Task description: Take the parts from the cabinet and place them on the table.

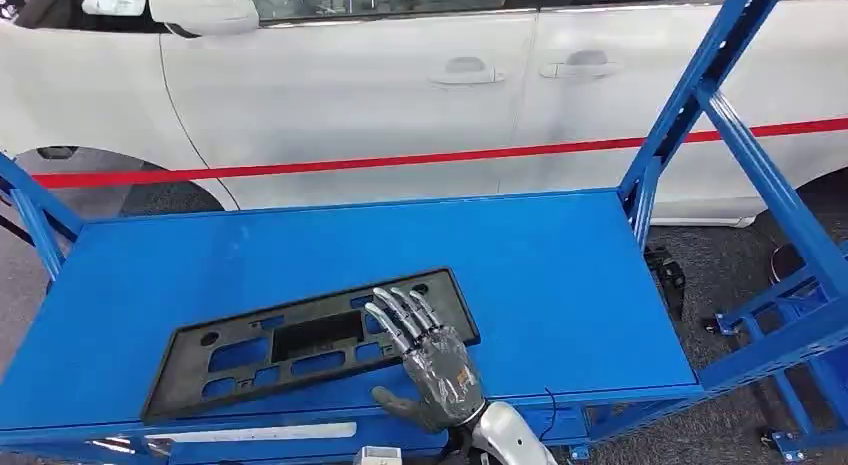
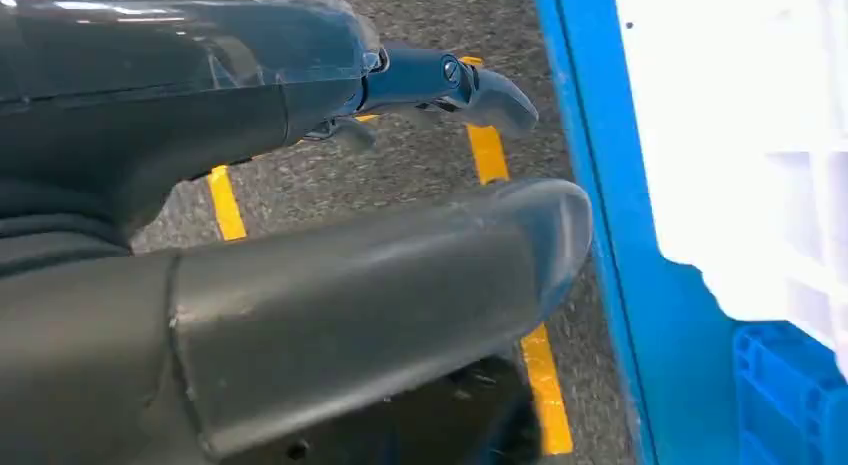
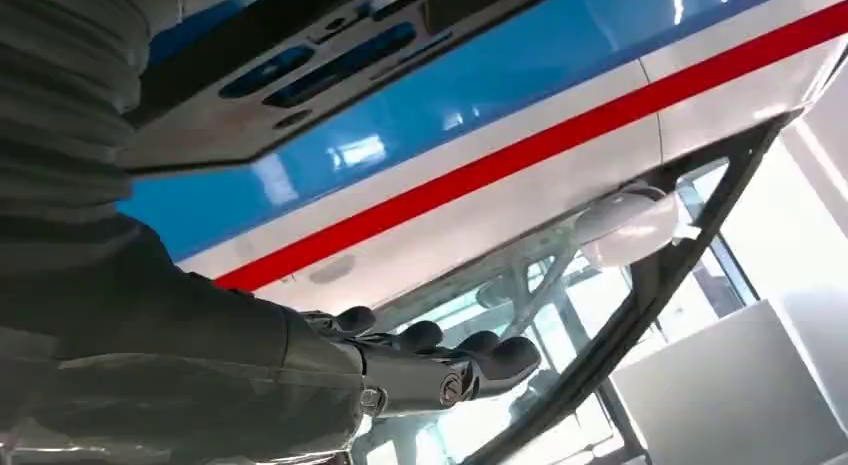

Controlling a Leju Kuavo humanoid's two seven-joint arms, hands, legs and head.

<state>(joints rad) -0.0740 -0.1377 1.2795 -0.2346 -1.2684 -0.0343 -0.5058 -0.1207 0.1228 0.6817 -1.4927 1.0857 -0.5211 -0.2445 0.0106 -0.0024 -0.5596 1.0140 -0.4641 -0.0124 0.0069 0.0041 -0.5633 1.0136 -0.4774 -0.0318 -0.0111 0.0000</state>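
Note:
A flat black plastic part (image 1: pixel 262 370) with several cut-out slots lies on the blue table (image 1: pixel 560 275) near its front edge. My right hand (image 1: pixel 432 363) is over the part's right end, fingers stretched out straight and thumb spread, gripping nothing. In the right wrist view the same part (image 3: pixel 300 55) lies on the blue surface beyond my right hand (image 3: pixel 400 370), whose fingers are extended. My left hand (image 2: pixel 330 285) hangs beside the floor, thumb and fingers apart and holding nothing.
A white car (image 1: pixel 400 95) with a red stripe stands close behind the table. Blue rack posts (image 1: pixel 740 155) rise at the table's right end. Near the left hand are grey floor with yellow lines (image 2: pixel 225 200), a blue frame (image 2: pixel 590 185) and a white crate (image 2: pixel 740 135).

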